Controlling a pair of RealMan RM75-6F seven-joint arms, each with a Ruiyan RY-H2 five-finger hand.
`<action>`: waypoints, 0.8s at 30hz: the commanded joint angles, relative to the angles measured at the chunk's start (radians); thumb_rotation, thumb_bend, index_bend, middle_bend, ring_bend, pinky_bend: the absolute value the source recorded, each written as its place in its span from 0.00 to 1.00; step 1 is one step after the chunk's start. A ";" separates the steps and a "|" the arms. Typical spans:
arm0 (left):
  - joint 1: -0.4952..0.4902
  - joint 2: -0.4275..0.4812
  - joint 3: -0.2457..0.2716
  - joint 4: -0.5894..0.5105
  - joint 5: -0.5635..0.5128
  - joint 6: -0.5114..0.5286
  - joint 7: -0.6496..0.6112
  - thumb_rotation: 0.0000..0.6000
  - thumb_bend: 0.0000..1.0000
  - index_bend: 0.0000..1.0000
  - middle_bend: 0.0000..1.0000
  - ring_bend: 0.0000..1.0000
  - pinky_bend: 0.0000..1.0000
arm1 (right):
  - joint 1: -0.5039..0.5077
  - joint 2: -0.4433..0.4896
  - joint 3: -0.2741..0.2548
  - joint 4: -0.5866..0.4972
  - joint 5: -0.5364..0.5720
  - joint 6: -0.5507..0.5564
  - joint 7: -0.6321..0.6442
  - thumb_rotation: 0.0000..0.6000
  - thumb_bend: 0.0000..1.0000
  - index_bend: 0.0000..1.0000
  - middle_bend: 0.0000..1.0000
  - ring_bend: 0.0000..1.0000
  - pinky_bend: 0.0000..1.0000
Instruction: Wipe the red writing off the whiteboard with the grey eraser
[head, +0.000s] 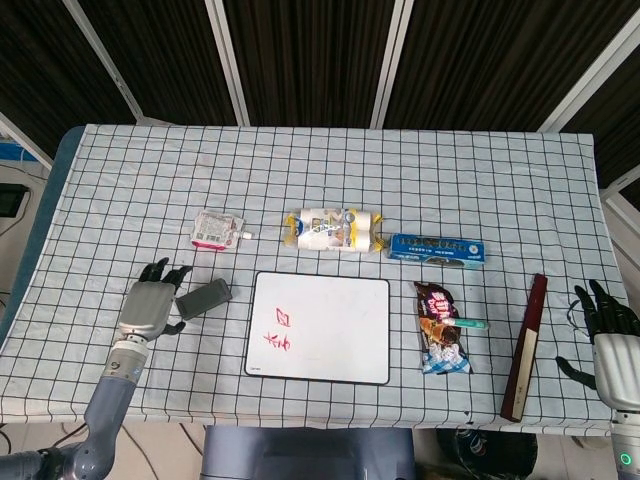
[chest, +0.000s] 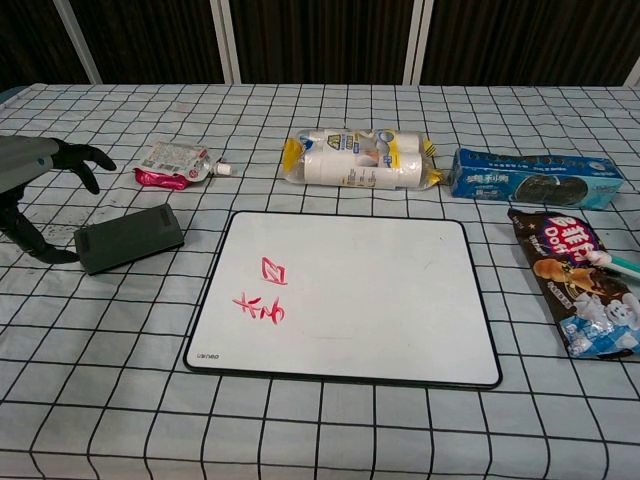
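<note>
The whiteboard (head: 320, 327) (chest: 345, 298) lies flat at the table's near middle, with red writing (head: 280, 333) (chest: 263, 293) on its left part. Just left of it lies the grey eraser (head: 203, 298) (chest: 128, 238). My left hand (head: 152, 301) (chest: 30, 190) hovers just left of the eraser with fingers spread, holding nothing; I cannot tell whether its thumb touches the eraser's left end. At the table's near right edge my right hand (head: 610, 336) hovers with fingers apart and nothing in it; the chest view does not show it.
Behind the board lie a pink pouch (head: 215, 229), a yellow-white roll pack (head: 330, 230) and a blue biscuit box (head: 436, 248). To the right are a snack bag (head: 441, 327), a teal pen (head: 470, 323) and a dark red bar (head: 526, 346).
</note>
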 joint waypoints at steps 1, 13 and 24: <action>-0.012 -0.015 -0.001 0.012 -0.012 -0.001 0.005 1.00 0.15 0.16 0.25 0.00 0.11 | 0.000 0.000 0.000 0.000 0.000 -0.001 0.000 1.00 0.07 0.00 0.02 0.13 0.19; -0.063 -0.070 -0.015 0.064 -0.092 -0.008 0.049 1.00 0.15 0.20 0.29 0.00 0.11 | 0.000 0.002 0.002 0.000 0.005 -0.003 0.003 1.00 0.07 0.00 0.02 0.13 0.19; -0.100 -0.105 -0.012 0.116 -0.138 -0.022 0.060 1.00 0.15 0.24 0.31 0.00 0.11 | 0.002 0.002 0.004 -0.001 0.011 -0.007 0.004 1.00 0.07 0.00 0.02 0.13 0.19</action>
